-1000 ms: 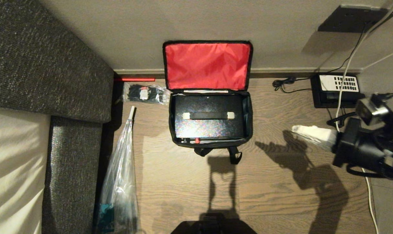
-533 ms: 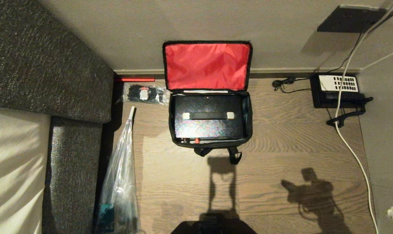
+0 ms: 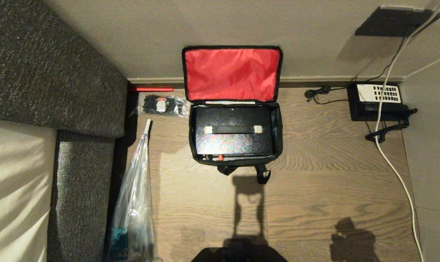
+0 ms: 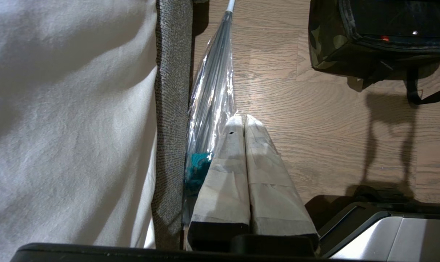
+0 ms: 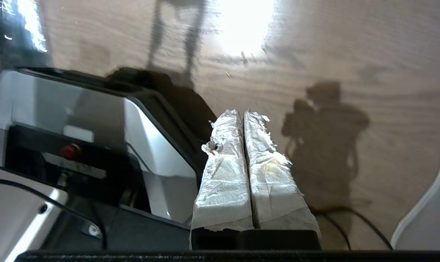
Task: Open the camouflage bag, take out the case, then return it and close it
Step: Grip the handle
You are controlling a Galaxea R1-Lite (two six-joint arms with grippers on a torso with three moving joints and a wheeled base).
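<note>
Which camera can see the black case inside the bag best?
The head view. It looks straight down into the open camouflage bag, so the whole top of the case shows, with its strap handle. The left wrist view catches only a dark edge of the case over the bag's rim. The right wrist view misses it.

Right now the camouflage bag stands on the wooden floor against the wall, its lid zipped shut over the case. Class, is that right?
Not quite. The camouflage bag does stand on the wooden floor against the wall, but its lid is folded back open, red lining showing, with the case visible inside. The head view shows it.
</note>
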